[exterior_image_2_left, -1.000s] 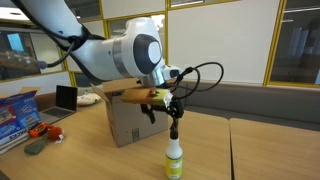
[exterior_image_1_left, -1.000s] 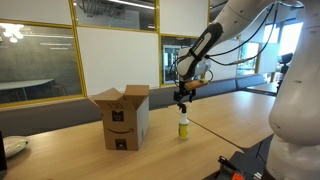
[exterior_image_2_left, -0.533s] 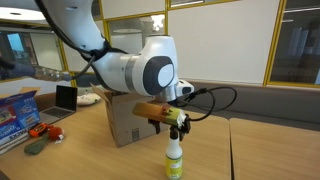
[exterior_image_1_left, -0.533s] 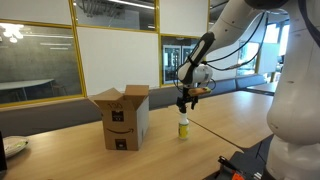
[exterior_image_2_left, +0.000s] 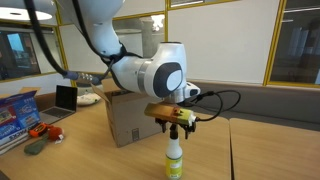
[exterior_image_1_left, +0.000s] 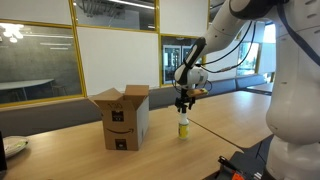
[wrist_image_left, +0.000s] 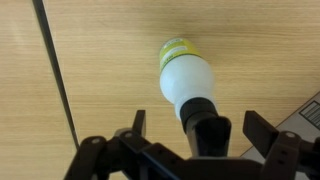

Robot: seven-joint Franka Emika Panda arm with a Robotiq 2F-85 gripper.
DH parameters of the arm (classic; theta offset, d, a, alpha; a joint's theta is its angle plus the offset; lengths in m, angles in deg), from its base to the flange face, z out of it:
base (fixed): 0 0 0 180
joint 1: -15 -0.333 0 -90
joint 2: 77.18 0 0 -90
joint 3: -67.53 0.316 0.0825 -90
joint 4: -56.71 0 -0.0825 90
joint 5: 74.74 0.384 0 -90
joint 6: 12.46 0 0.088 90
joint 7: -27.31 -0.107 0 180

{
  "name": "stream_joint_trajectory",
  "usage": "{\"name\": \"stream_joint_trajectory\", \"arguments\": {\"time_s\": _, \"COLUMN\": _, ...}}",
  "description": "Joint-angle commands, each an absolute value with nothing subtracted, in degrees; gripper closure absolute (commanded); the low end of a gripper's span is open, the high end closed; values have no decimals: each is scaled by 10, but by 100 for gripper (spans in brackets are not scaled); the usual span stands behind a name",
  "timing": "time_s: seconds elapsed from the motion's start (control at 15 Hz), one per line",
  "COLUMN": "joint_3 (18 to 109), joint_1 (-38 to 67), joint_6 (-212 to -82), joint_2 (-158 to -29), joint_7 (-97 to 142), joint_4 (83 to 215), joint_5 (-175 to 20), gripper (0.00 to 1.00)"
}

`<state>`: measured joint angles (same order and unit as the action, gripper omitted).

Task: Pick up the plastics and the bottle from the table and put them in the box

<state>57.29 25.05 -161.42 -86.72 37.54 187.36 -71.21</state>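
The bottle (exterior_image_1_left: 183,127) stands upright on the table (exterior_image_1_left: 230,120), to the side of the box (exterior_image_1_left: 122,118). In an exterior view the bottle (exterior_image_2_left: 174,160) is close to the camera, with the box (exterior_image_2_left: 125,122) behind it. My gripper (exterior_image_1_left: 183,103) hangs straight above it, open, fingers pointing down either side of the black top (exterior_image_2_left: 176,131). The wrist view looks down on the bottle (wrist_image_left: 186,78); my gripper (wrist_image_left: 200,128) straddles its black top with a gap on each side. The plastics are out of view.
A dark seam (wrist_image_left: 55,75) runs across the wood beside the bottle. A laptop (exterior_image_2_left: 66,97), a blue packet (exterior_image_2_left: 12,112) and small objects (exterior_image_2_left: 42,138) lie on the table's left side in an exterior view. Black equipment (exterior_image_1_left: 238,166) sits at the near edge.
The gripper has come down over the bottle until its open fingers flank the black top, and the wrist has turned. The bottle and the box have not moved.
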Motion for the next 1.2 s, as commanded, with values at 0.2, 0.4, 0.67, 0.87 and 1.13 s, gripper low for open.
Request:
{"name": "stream_joint_trajectory", "arguments": {"time_s": 0.2, "joint_3": 590, "joint_1": 278, "joint_6": -1592, "joint_2": -887, "joint_7": 437, "joint_4": 1820, "joint_5": -680, "gripper": 0}}
{"name": "stream_joint_trajectory", "arguments": {"time_s": 0.4, "joint_3": 599, "joint_1": 286, "joint_6": -1551, "joint_2": -884, "joint_7": 474, "joint_4": 1805, "joint_5": -655, "gripper": 0}}
{"name": "stream_joint_trajectory", "arguments": {"time_s": 0.67, "joint_3": 603, "joint_1": 291, "joint_6": -1463, "joint_2": -883, "joint_7": 515, "joint_4": 1778, "joint_5": -631, "gripper": 0}}
{"name": "stream_joint_trajectory", "arguments": {"time_s": 0.87, "joint_3": 600, "joint_1": 291, "joint_6": -1424, "joint_2": -885, "joint_7": 524, "joint_4": 1765, "joint_5": -635, "gripper": 0}}
{"name": "stream_joint_trajectory", "arguments": {"time_s": 1.13, "joint_3": 598, "joint_1": 292, "joint_6": -1392, "joint_2": -887, "joint_7": 533, "joint_4": 1757, "joint_5": -634, "gripper": 0}}
